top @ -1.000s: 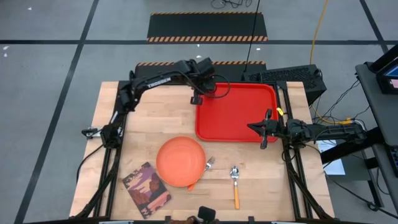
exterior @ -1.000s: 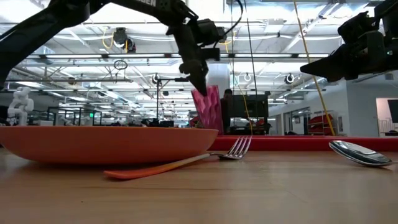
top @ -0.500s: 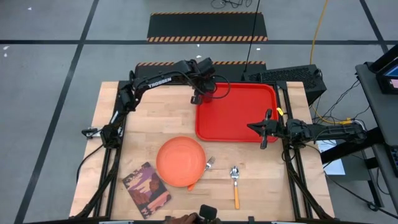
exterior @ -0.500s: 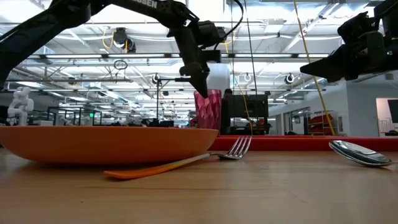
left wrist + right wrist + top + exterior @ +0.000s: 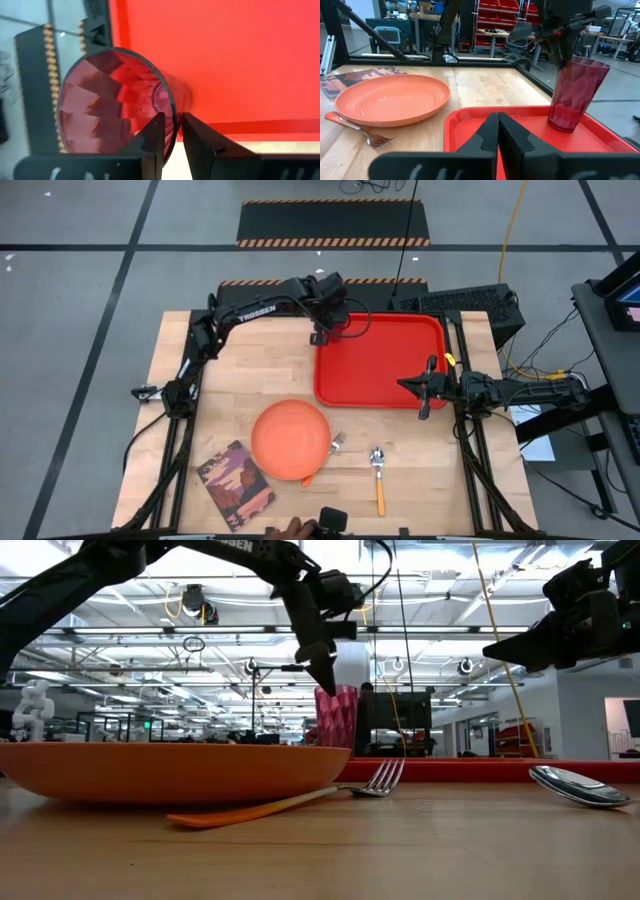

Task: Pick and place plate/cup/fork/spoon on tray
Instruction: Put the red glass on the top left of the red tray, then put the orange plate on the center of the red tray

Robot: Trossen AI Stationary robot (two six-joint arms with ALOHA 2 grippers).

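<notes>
The dark red cup [image 5: 575, 92] stands in the far left corner of the red tray [image 5: 400, 370]. My left gripper [image 5: 322, 336] is above it, part open around its rim. My right gripper [image 5: 425, 387] is shut and empty, hovering by the tray's near right edge. The orange plate [image 5: 291, 439] lies on the table near the front. The fork [image 5: 336, 443] lies beside the plate with its orange handle under the plate's edge. The spoon [image 5: 378, 470] lies flat to the right of the fork. My left gripper has loosed the cup's rim [image 5: 169, 106], one finger [image 5: 156, 134] inside the cup and one [image 5: 195, 137] outside the wall. The fingers come from above, pointing down. The cup is nearly upright, and its base [image 5: 563, 124] seems to rest on the tray floor.
A maroon patterned book [image 5: 235, 483] lies at the near left corner. A person's hand [image 5: 294, 528] and a small dark device [image 5: 333, 521] show at the table's near edge. Bare wood lies left of the tray; most of the tray floor is bare.
My left gripper has stayed over the tray's far left corner with the cup. The cup was tilted and has turned nearly upright. The gripper has begun to open.
</notes>
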